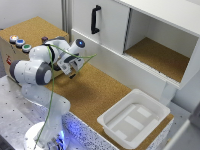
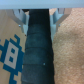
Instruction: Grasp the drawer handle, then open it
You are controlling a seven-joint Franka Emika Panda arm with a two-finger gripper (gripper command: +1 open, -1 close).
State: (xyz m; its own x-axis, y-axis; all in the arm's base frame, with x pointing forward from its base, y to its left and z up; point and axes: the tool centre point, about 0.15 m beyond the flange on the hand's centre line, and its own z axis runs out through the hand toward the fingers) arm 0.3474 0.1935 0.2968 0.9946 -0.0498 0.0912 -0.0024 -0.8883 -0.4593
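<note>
White robot arm [image 1: 37, 70] with black joints, green cable [image 1: 52, 85] running over it. White cabinet [image 1: 150, 30] showing cork-brown floor inside, black vertical handle [image 1: 94, 19] at 12 o'clock. White tray [image 1: 134, 118] at 5 o'clock. Cork-brown table [image 1: 90, 90]. Wrist view showing a black handle bar [image 2: 37, 47], blue-and-white marker [image 2: 10, 55] on tan wood.

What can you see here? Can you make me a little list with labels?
gripper: fingers either side of the drawer handle; squeezing or not, cannot tell
drawer handle: black bar on tan wood
white cabinet: one side open, cork floor, black door handle
white tray: on the cork table
</note>
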